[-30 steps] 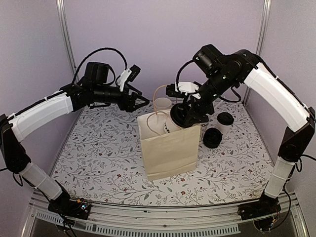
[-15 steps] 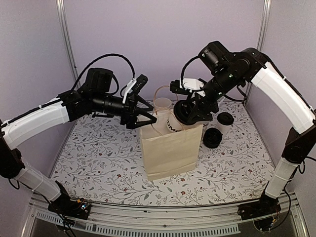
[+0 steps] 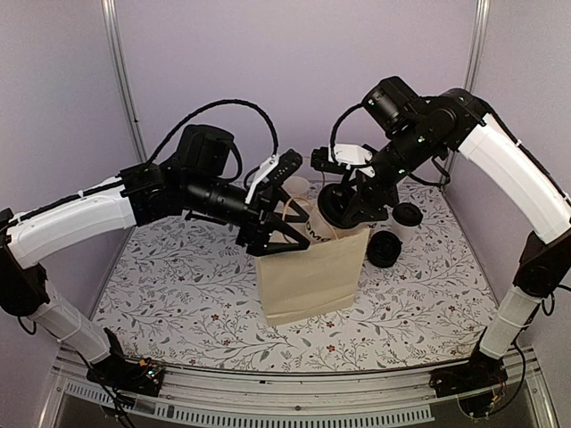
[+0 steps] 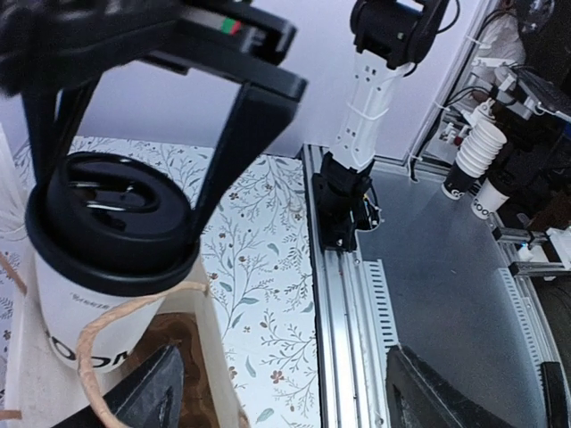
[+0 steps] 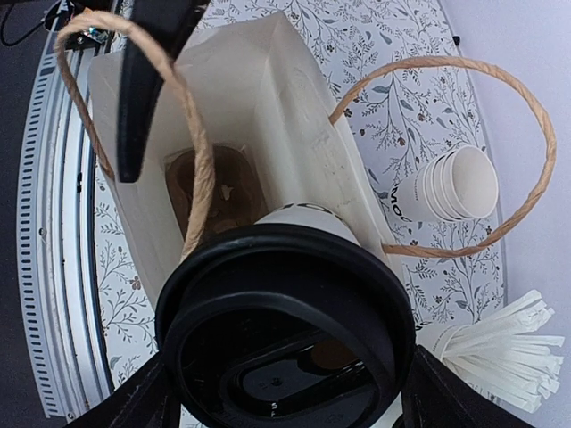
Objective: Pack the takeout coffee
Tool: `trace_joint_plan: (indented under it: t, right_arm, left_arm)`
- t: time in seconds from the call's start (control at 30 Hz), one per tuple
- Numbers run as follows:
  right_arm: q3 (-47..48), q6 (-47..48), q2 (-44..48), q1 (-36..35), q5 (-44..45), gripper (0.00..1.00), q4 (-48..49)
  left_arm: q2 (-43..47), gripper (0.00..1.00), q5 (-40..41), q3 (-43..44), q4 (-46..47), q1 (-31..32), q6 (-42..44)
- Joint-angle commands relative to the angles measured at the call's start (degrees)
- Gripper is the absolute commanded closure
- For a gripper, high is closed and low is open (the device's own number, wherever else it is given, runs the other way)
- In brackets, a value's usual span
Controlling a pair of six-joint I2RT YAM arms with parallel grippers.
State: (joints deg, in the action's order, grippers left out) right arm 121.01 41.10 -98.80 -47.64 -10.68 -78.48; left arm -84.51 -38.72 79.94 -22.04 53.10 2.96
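My right gripper (image 3: pixel 343 207) is shut on a takeout coffee cup (image 3: pixel 318 225), white with a black lid, and holds it tilted at the open mouth of the cream paper bag (image 3: pixel 312 272). In the right wrist view the lid (image 5: pixel 285 348) fills the space between my fingers (image 5: pixel 134 401), above the bag's opening (image 5: pixel 259 116). My left gripper (image 3: pixel 287 235) is open at the bag's left top edge. In the left wrist view (image 4: pixel 290 401) one finger (image 4: pixel 152 392) is over the bag's inside and the other is outside, with the held cup (image 4: pixel 107 241) just ahead. A second lidded coffee cup (image 3: pixel 408 219) stands on the table at the right.
A stack of black lids (image 3: pixel 384 250) lies beside the second cup. A stack of empty white cups (image 5: pixel 446 192) stands behind the bag, with white straws (image 5: pixel 500 348) near it. The bag's loop handles (image 5: pixel 196 178) stand up around the opening. Purple walls close in the floral table (image 3: pixel 178 285).
My left arm has swung right to the bag's mouth, its fingers open at the top edge. My right gripper still holds the cup, now a little further right over the opening.
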Motion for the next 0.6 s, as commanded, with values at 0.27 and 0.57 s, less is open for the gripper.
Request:
trace_joint_plan:
  t: [0.27,0.57]
  right_arm:
    - [-0.85,0.09,1.58,-0.35,-0.06,0.51,0.06]
    - [1.48,-0.05,0.87,-0.36,-1.19,0.51,0.08]
  left_arm:
    - [0.50,0.23,-2.54,1.53,-0.59,7.33,2.81]
    - [0.41,0.24,-2.66,1.51,-1.57,9.38,4.17]
